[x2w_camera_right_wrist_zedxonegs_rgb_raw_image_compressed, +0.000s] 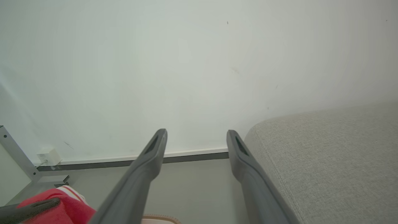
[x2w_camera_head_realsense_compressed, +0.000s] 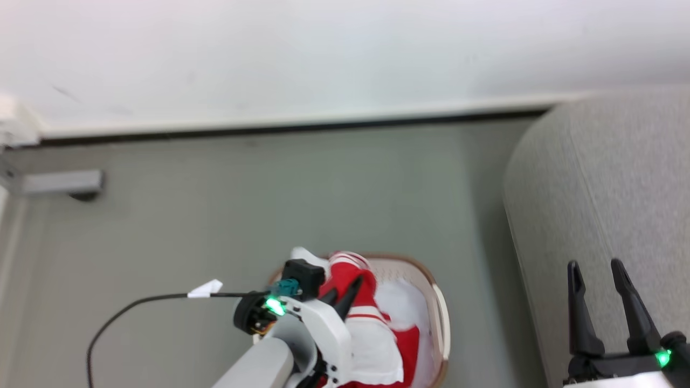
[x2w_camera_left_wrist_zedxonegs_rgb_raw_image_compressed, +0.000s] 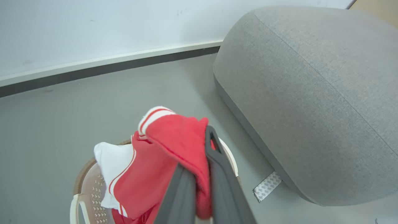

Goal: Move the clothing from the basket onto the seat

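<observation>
- Left gripper (x2w_camera_left_wrist_zedxonegs_rgb_raw_image_compressed: 199,155) sits nearest the lens, fingers pinched together on a fold of red clothing (x2w_camera_left_wrist_zedxonegs_rgb_raw_image_compressed: 161,155). The cloth bunches over one finger and hides its tip, so the grip looks like a pinch on a top ridge, not deep in the pile.
- Clothing is red with white trim and thin stripes. The gripped bunch stands above the rim, and the rest hangs down into the basket (x2w_camera_left_wrist_zedxonegs_rgb_raw_image_compressed: 81,177). A white panel drapes by the near rim.
- Basket is on the grey floor (x2w_camera_head_realsense_compressed: 269,188), near the seat (x2w_camera_left_wrist_zedxonegs_rgb_raw_image_compressed: 311,93) but apart, with a strip of floor between. Likely set that way so the carry across is short.
- Seat is big, grey and rounded, on the robot's right. No clothing on the part in view, so the task looks to be at an early stage.
- Right gripper (x2w_camera_head_realsense_compressed: 594,264) has its fingers spread and holds nothing. It hovers over the seat's edge, pointing at the wall, probably parked out of the left arm's way.
- Step in hand, by my read: lift out of the basket, then swing right to the seat.
- Needs enough height for the hanging part to pass the rim.
- Risks: the thin pinch slips, the trailing cloth catches the rim and tips the light basket, or a second garment gets dragged along.
</observation>
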Robot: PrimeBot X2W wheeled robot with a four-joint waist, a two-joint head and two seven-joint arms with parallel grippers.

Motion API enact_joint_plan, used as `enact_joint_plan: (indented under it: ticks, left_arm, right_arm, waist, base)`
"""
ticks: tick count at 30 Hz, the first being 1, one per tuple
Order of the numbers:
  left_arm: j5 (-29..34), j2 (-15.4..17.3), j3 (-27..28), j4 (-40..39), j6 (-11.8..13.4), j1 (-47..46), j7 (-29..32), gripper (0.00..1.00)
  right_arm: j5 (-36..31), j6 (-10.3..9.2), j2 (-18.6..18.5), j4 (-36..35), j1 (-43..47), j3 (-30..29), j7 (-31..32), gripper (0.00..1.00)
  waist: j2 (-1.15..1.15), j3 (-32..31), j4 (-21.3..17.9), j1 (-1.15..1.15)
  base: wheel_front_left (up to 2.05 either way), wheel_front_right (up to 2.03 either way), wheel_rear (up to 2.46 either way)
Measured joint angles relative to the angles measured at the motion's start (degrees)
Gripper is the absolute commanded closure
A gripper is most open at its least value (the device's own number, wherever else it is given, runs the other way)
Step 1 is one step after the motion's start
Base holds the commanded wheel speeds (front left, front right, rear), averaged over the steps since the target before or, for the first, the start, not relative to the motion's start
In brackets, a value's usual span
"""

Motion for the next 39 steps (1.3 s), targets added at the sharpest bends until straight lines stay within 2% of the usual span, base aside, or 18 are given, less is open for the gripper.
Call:
enact_joint_plan:
  ticks: [7, 13, 18, 25, 28, 32, 36, 39]
  left_arm:
    - [-1.41, 2.33, 0.46, -14.75, 2.2, 3.65, 5.09, 1.0]
    - [-2.0, 4.97, 1.54, -25.83, 4.58, 5.59, 9.22, 1.0]
    - [-2.3, 6.44, 2.55, -32.39, 6.5, 5.98, 11.14, 1.0]
    - [-2.7, 6.65, 3.9, -38.21, 7.91, 4.16, 11.98, 1.0]
    - [-2.74, 6.49, 4.08, -39.85, 8.16, 3.0, 12.38, 1.0]
    - [-2.74, 5.88, 3.75, -41.73, 8.26, 1.41, 13.02, 1.0]
    - [-2.72, 4.83, 2.69, -42.56, 8.33, -0.08, 13.52, 1.0]
    - [-2.71, 4.02, 1.7, -42.74, 8.17, -0.59, 13.79, 1.0]
  right_arm:
    - [-0.27, 0.0, -0.01, 0.4, 3.59, -0.08, 0.0, 0.0]
    - [-0.41, 0.0, -0.01, 0.68, 5.32, 0.8, 0.0, 0.0]
    - [-0.65, 0.0, -0.07, 0.71, 6.03, 1.13, 0.0, 0.0]
    - [-1.97, 0.0, -1.42, 0.3, 7.33, 2.29, 0.0, 0.0]
    - [-4.31, 0.0, -3.97, 0.25, 8.12, 5.04, 0.0, 0.0]
    - [-6.5, 0.01, -8.59, 0.48, 8.33, 12.7, 0.0, 0.0]
    - [-6.3, 0.0, -12.96, 0.55, 7.71, 19.35, 1.29, 0.0]
    - [-5.5, 0.01, -14.44, -0.15, 5.25, 22.67, 3.04, 0.0]
  waist:
    - [0.0, -7.91, 3.03, 0.0]
    - [0.0, -11.89, 3.81, 0.0]
    - [0.0, -13.19, 2.91, 0.01]
    - [0.0, -14.23, 2.27, 0.01]
    - [0.01, -14.6, 2.17, 0.01]
    - [0.0, -14.89, 2.25, 0.01]
    - [0.01, -14.92, 2.84, 0.02]
    - [0.0, -14.9, 3.31, 0.02]
  base:
    - [0.0, 0.0, 0.0]
    - [0.0, 0.0, 0.0]
    - [0.0, 0.0, 0.0]
    - [0.0, 0.0, 0.0]
    - [0.0, 0.0, 0.0]
    - [0.0, 0.0, 0.0]
    - [0.0, 0.0, 0.0]
    - [0.0, 0.0, 0.0]
